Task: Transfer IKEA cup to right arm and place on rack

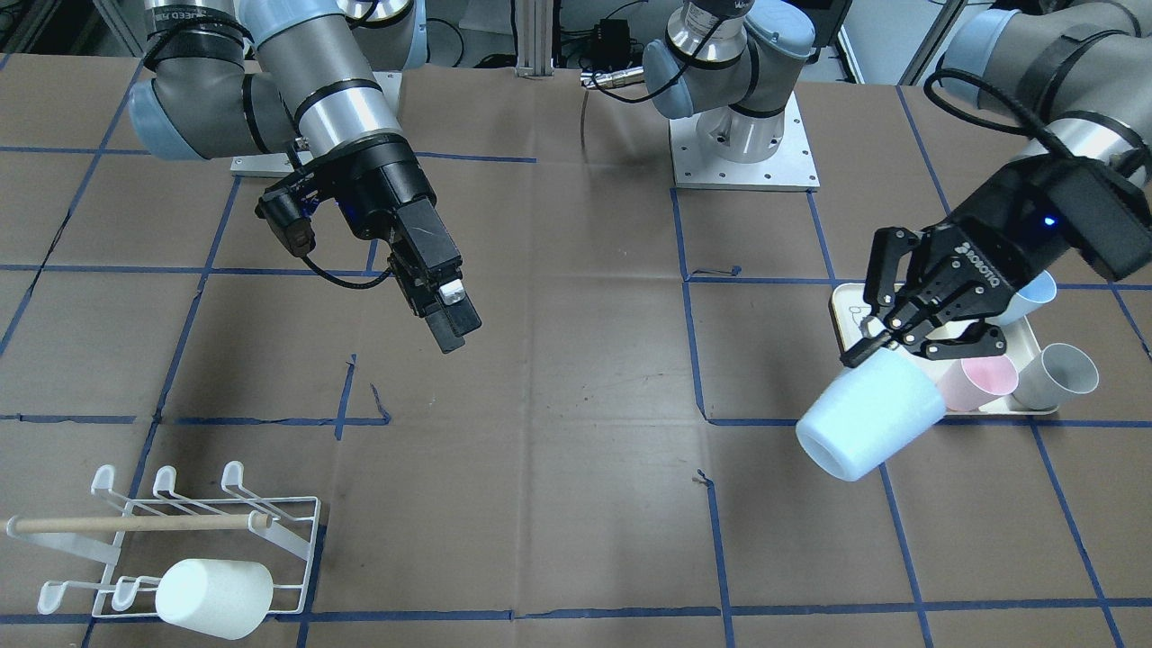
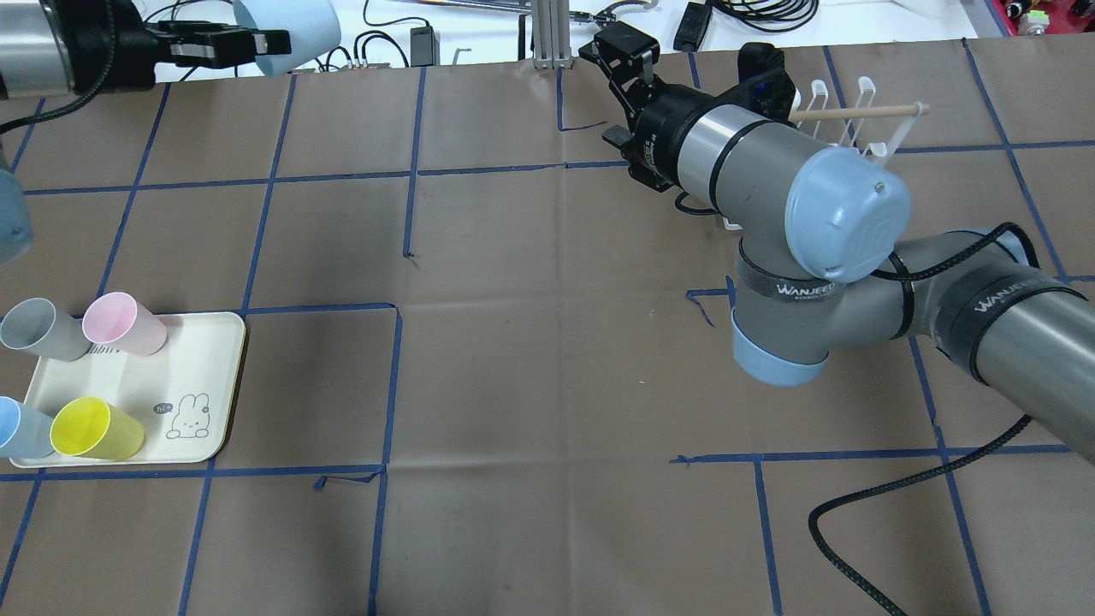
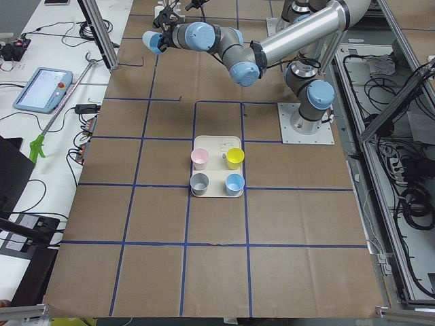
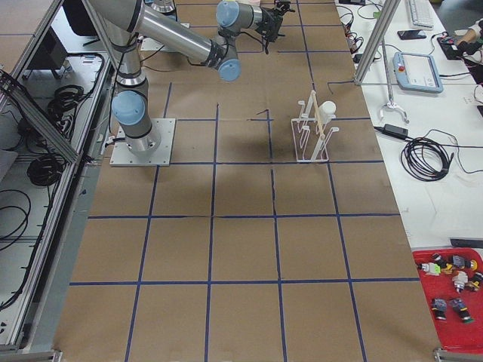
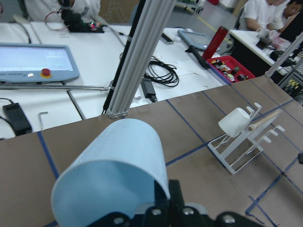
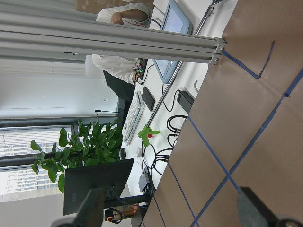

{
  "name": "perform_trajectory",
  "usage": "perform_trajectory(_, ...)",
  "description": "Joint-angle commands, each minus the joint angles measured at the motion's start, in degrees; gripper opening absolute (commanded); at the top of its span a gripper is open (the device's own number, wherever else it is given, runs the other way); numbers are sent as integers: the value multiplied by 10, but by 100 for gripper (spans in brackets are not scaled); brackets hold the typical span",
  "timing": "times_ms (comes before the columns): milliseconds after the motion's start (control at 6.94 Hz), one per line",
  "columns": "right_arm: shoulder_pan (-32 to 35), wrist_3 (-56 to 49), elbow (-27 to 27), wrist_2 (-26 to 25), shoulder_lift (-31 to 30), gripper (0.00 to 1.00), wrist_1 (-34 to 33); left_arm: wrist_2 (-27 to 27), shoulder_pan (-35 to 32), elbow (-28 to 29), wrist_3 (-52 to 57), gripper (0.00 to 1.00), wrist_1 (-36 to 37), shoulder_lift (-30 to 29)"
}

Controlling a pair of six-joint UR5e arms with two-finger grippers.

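Observation:
My left gripper point(image 1: 918, 349) is shut on the rim of a light-blue cup point(image 1: 868, 423), held tilted in the air near the table's edge, its mouth facing the gripper. The cup also shows in the overhead view point(image 2: 287, 34) and fills the left wrist view point(image 5: 113, 175). My right gripper point(image 1: 447, 322) hangs open and empty over the middle of the table, well apart from the cup; its fingers point(image 6: 92, 208) stand wide apart. The white wire rack point(image 1: 270, 522) with a wooden dowel stands at the table's edge and holds a white cup point(image 1: 214, 598).
A cream tray point(image 2: 214, 385) holds a pink cup point(image 2: 124, 323), a grey cup point(image 2: 38, 329), a yellow cup point(image 2: 96, 429) and a blue cup point(image 2: 19, 428). In the overhead view the right arm point(image 2: 770, 171) hides part of the rack point(image 2: 855, 111).

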Motion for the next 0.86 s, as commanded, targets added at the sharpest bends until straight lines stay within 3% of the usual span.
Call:
perform_trajectory(0, 0, 37, 3, 0, -3, 100, 0, -37, -34, -77, -1, 0, 138, -6)
perform_trajectory(288, 3, 79, 3, 1, -2, 100, 0, -82, -37, -129, -8, 0, 270, -41)
perform_trajectory(720, 3, 84, 3, 0, -2, 100, -1, -82, -72, -128, -48, 0, 350, -77)
